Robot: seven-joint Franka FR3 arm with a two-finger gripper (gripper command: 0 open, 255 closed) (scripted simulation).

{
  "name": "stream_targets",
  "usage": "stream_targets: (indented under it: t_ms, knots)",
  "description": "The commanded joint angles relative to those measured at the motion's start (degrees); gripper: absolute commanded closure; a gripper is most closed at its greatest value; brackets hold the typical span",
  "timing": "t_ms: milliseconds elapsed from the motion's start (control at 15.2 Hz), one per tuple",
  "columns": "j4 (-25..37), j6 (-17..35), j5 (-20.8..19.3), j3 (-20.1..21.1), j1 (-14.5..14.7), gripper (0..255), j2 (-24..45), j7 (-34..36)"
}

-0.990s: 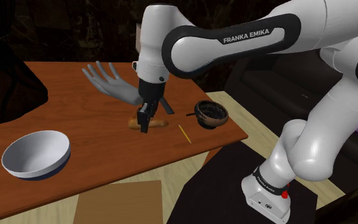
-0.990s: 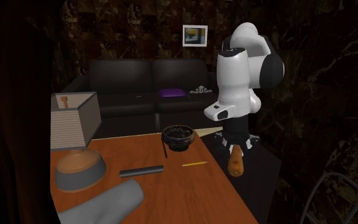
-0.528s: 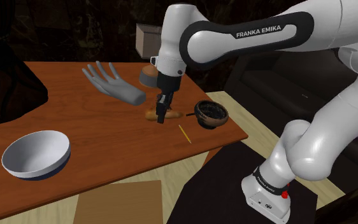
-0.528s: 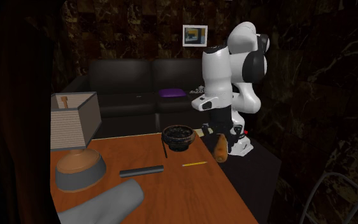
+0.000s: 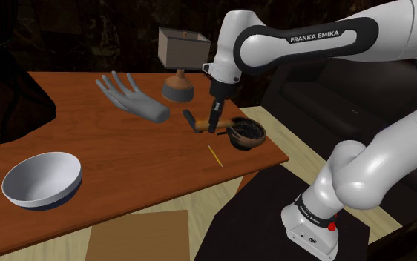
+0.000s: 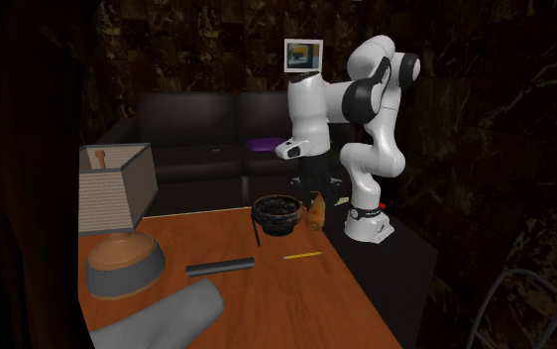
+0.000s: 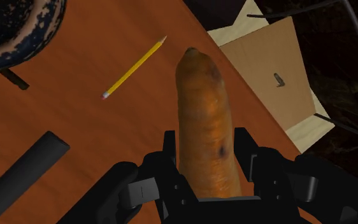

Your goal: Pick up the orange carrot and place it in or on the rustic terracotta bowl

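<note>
Clamping the carrot across its body, your fingers held it off the table, just beside the bowl, probably high enough that it would clear the rim.

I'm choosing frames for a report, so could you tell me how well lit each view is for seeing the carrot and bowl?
Shoulder view: table evenly lit, carrot and bowl distinct, surroundings dark. Second exterior view: dim overall, carrot easy to separate from the bowl beside it. Wrist view: brightest, carrot plain to see in the end effector, no glare.
</note>
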Motion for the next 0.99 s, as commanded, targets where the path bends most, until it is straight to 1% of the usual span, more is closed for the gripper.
stream_targets:
  t_ms: [0, 462, 924]
  knots:
    - [-1.8, -0.3, -0.5, -1.7, -1.1, 255, -1.8, -2.6]
    - [-5.5, -2.0, -3.8, -8.3, -5.6, 255, -6.0, -11.8]
    - [-6.0, -3.4, -7.9, -15.3, -10.3, 255, -7.0, -21.3]
